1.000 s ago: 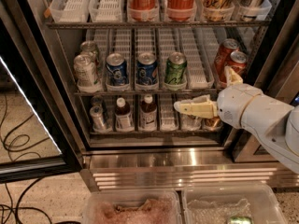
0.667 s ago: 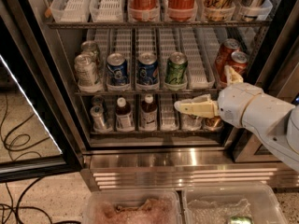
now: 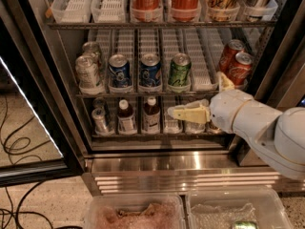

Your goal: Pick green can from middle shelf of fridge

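Observation:
The green can point(image 3: 180, 70) stands upright on the middle shelf point(image 3: 143, 94) of the fridge point(image 3: 57, 80), in the fourth lane from the left, to the right of two blue cans point(image 3: 119, 70). My gripper point(image 3: 195, 95) is in front of the lower shelf, below and to the right of the green can and not touching it. It is open and empty, with one cream finger point(image 3: 187, 113) pointing left and the other finger point(image 3: 224, 81) pointing up beside the red cans point(image 3: 236, 63).
Silver cans point(image 3: 88, 70) stand at the shelf's left end. Two small bottles point(image 3: 126, 117) stand in the rack below. Tall red cans point(image 3: 145, 1) stand in the middle of the rack above. The open door frame point(image 3: 33, 109) stands at the left. Two plastic bins point(image 3: 136, 211) sit on the floor in front.
My gripper has shifted slightly to the left, closer to the lane under the green can. The cans have not moved.

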`<action>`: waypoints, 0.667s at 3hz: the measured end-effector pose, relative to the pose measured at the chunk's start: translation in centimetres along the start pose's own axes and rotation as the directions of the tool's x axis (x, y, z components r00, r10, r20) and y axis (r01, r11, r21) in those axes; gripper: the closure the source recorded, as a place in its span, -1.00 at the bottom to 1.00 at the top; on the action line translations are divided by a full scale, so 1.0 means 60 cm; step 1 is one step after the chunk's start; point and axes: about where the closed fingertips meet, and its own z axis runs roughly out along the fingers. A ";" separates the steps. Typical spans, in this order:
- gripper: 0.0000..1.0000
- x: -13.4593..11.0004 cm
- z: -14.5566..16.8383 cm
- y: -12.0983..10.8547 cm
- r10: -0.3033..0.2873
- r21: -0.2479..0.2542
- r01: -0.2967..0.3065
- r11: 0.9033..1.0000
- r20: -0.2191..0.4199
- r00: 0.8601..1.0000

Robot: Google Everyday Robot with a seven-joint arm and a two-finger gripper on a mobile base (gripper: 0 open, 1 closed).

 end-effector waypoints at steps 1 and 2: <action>-1.00 0.019 0.039 0.026 0.032 -0.023 -0.032 0.999 0.025 0.999; -1.00 0.019 0.039 0.026 0.032 -0.023 -0.031 0.999 0.025 0.999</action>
